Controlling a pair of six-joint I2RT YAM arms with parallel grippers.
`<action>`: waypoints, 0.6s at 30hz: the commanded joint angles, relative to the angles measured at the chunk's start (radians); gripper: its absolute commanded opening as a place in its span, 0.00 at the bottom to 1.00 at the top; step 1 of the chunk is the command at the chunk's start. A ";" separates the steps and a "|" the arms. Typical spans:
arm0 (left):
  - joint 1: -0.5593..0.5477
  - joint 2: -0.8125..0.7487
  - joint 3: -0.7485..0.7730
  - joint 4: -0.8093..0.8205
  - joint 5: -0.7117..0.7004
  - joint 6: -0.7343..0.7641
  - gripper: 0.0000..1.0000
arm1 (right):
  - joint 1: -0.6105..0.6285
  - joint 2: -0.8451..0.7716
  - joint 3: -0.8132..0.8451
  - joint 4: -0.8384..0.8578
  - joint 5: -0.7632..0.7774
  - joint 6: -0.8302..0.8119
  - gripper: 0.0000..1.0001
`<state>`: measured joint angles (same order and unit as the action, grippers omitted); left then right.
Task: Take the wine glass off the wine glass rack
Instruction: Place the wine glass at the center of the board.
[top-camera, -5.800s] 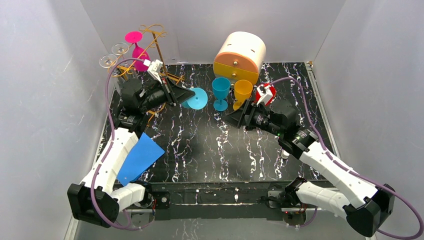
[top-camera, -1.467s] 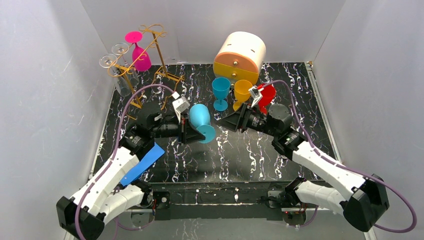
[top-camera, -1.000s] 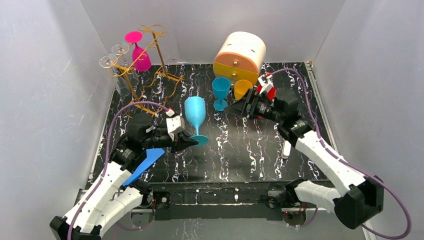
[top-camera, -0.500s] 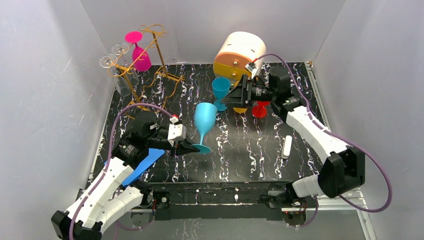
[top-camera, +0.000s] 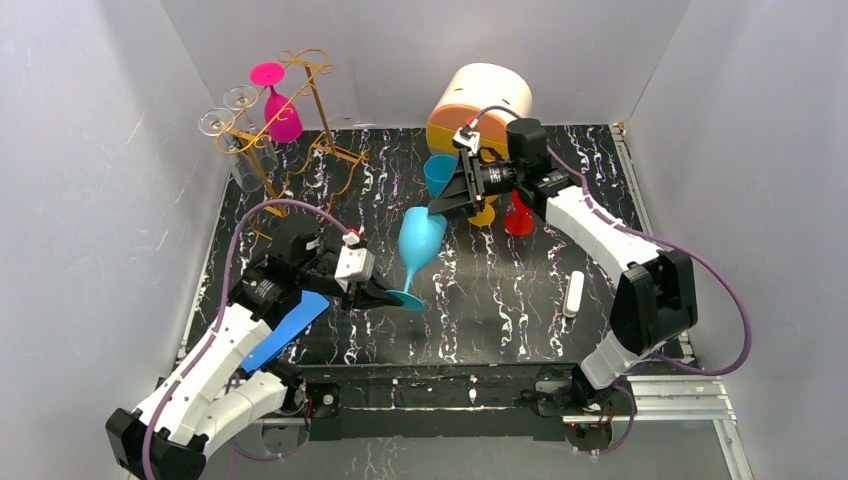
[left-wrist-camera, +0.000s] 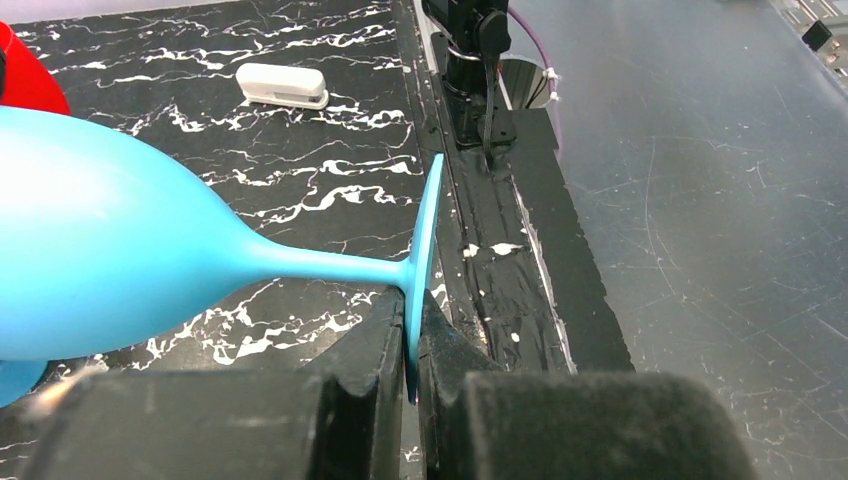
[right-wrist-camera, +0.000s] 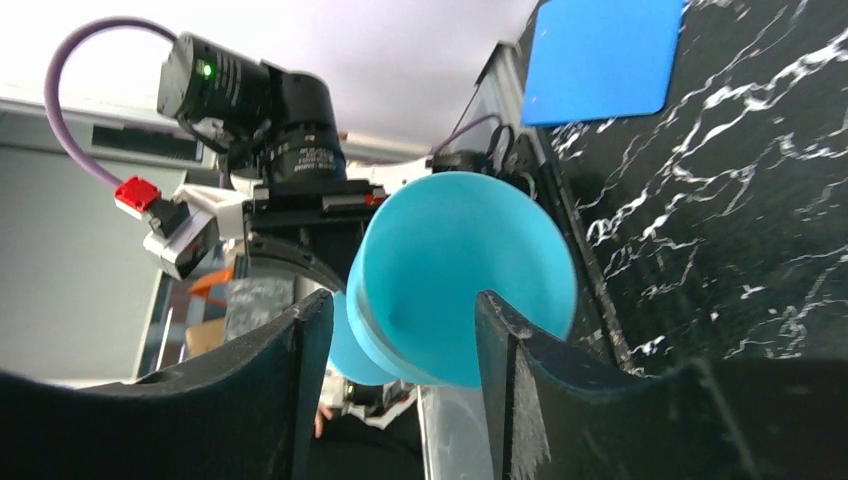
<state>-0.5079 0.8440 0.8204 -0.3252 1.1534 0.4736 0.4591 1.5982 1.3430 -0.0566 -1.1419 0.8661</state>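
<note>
Top view: the left end effector (top-camera: 385, 296) is now holding the light-blue wine glass (top-camera: 420, 238) tilted over the middle of the table (top-camera: 500, 300), well apart from the wine glass rack (top-camera: 318, 105) at far left. The right end effector (top-camera: 443, 203) has swung in to the glass bowl, so removal is judged complete. One rack is still carrying one pink glass (top-camera: 272, 100) and two clear glasses (top-camera: 215, 122). A teal glass (top-camera: 437, 172), an orange glass (top-camera: 484, 214) and a red glass (top-camera: 518, 218) are standing farther back. Left wrist view: the fingers (left-wrist-camera: 370, 350) are clamping the glass foot. Right wrist view: the fingers (right-wrist-camera: 290, 400) are standing apart, straddling the bowl.
</note>
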 joint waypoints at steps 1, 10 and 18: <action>-0.004 0.018 0.045 -0.037 0.047 0.054 0.00 | 0.039 0.018 0.046 -0.003 -0.134 0.015 0.61; -0.004 0.046 0.067 -0.104 0.040 0.115 0.00 | 0.053 -0.001 0.008 0.112 -0.219 0.091 0.55; -0.004 0.046 0.083 -0.172 0.024 0.156 0.00 | 0.053 -0.004 -0.002 0.110 -0.228 0.088 0.34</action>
<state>-0.5129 0.8913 0.8658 -0.4339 1.1763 0.5938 0.5091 1.6245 1.3441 0.0109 -1.3159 0.9436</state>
